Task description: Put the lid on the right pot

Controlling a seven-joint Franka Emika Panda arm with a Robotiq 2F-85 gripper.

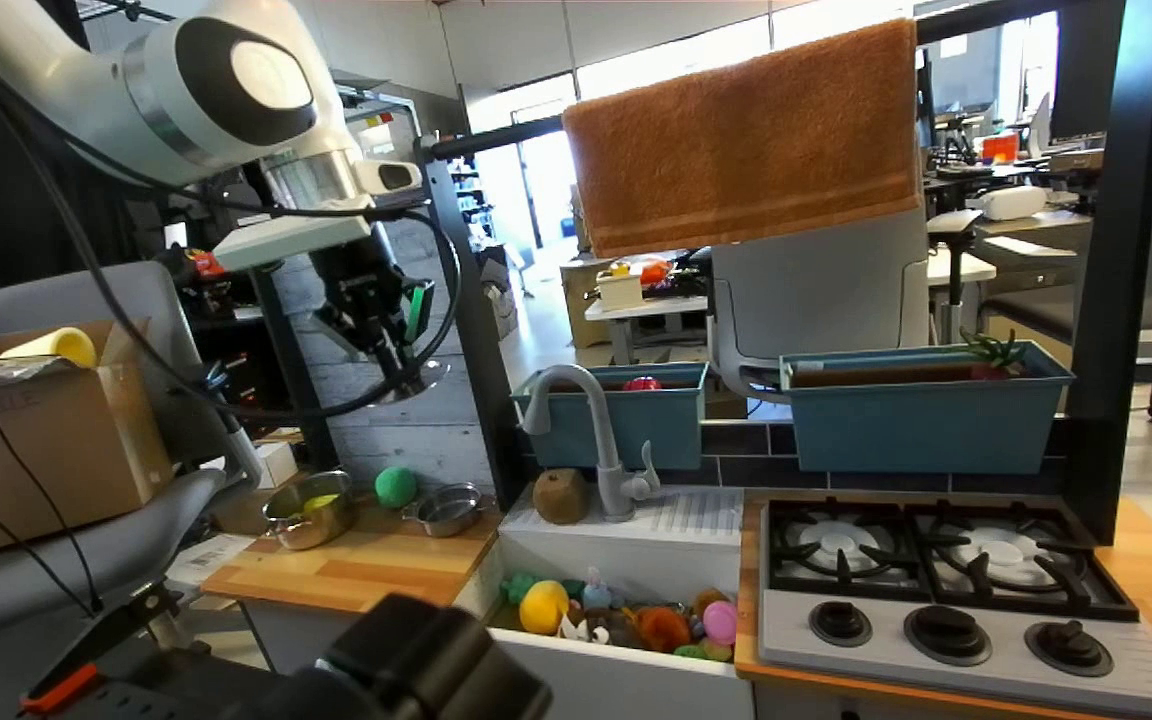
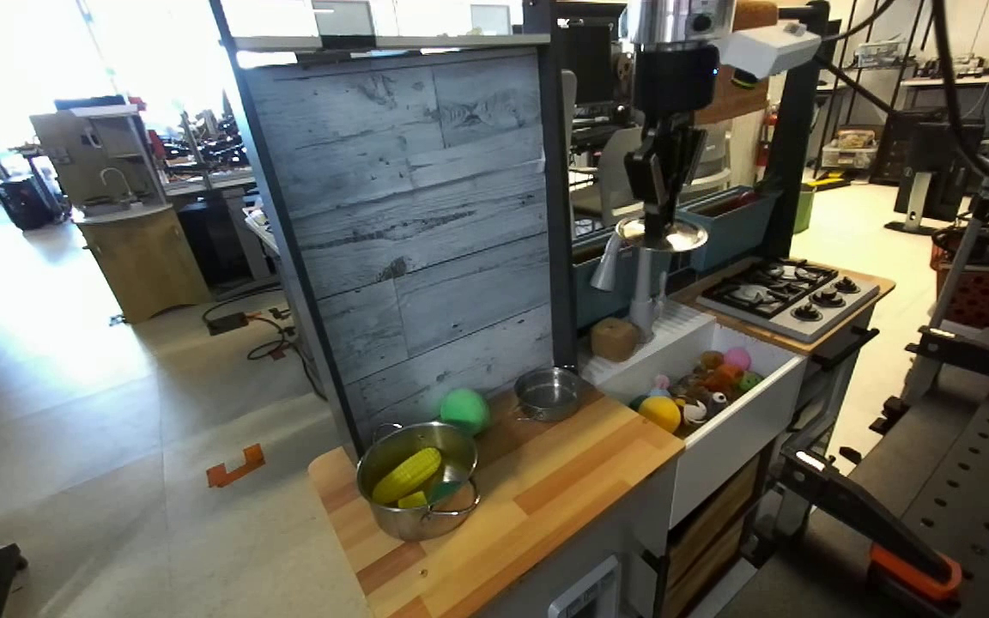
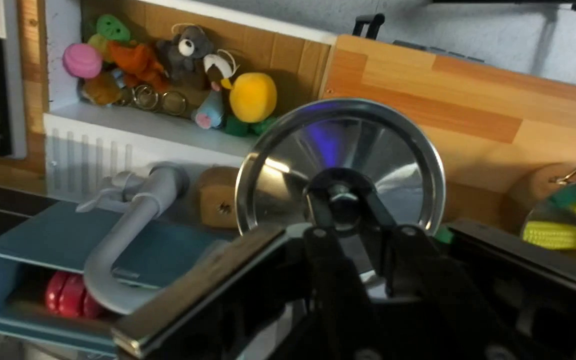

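Observation:
My gripper [image 3: 342, 200] is shut on the knob of a round silver lid [image 3: 288, 150]. The lid hangs roughly level in the air, also seen in both exterior views [image 1: 426, 380] [image 2: 685, 235], well above the counter and near the sink faucet. The smaller metal pot [image 1: 448, 515] [image 2: 549, 402] stands on the wooden counter beside the sink, on the right of the two pots in both exterior views. It has no lid and looks empty. The larger pot [image 1: 311, 530] [image 2: 413, 520] holds yellow corn and other pieces. In the wrist view the smaller pot is hidden.
A grey faucet [image 2: 642, 300] rises close to the lid, with a brown block [image 2: 615, 339] at its base. The white sink [image 2: 735, 463] holds several toys. A green ball [image 2: 464, 410] lies between the pots. A wood-look panel [image 2: 409, 215] stands behind the counter.

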